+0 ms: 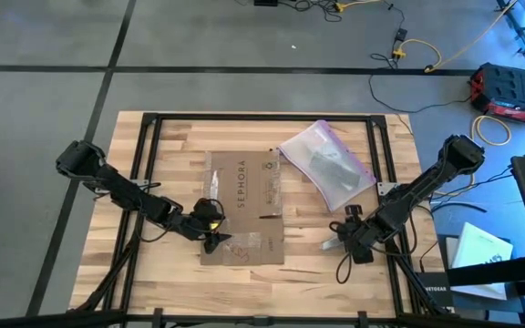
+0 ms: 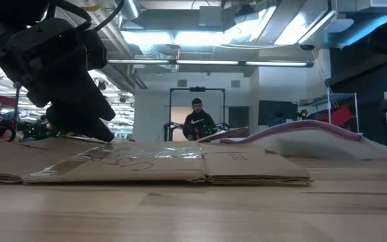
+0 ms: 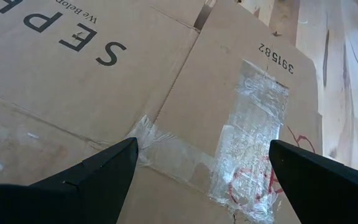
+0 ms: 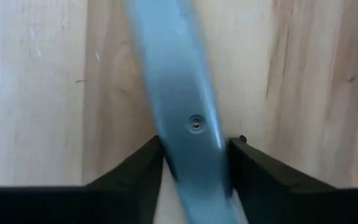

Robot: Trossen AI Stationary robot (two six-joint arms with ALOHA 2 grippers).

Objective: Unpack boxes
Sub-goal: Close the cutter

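Observation:
A flattened brown cardboard box point(image 1: 241, 210) with black SEPHORA lettering lies flat on the wooden table, with clear tape across its seams point(image 3: 253, 124). My left gripper point(image 1: 212, 239) hangs open just over the box's near left part. In the left wrist view its two fingers stand wide apart above the taped seam point(image 3: 204, 146) and touch nothing. My right gripper point(image 1: 340, 241) is at the table's near right, pointing down, shut on a slim grey knife-like tool point(image 4: 179, 81). My right gripper pinches the grey tool between its two fingers, on the tool's two long edges next to a small rivet point(image 4: 195, 123). The fingers come from above, pointing down, and lie across the tool. Whether the tool rests on the wood or is lifted, I cannot tell.
A clear plastic bag point(image 1: 328, 162) with a purple zip edge lies right of the box, toward the far side. A black frame point(image 1: 262, 118) runs around the tabletop. Bare wood shows near the front edge point(image 2: 193, 208). A person point(image 2: 197, 121) stands far off in the room.

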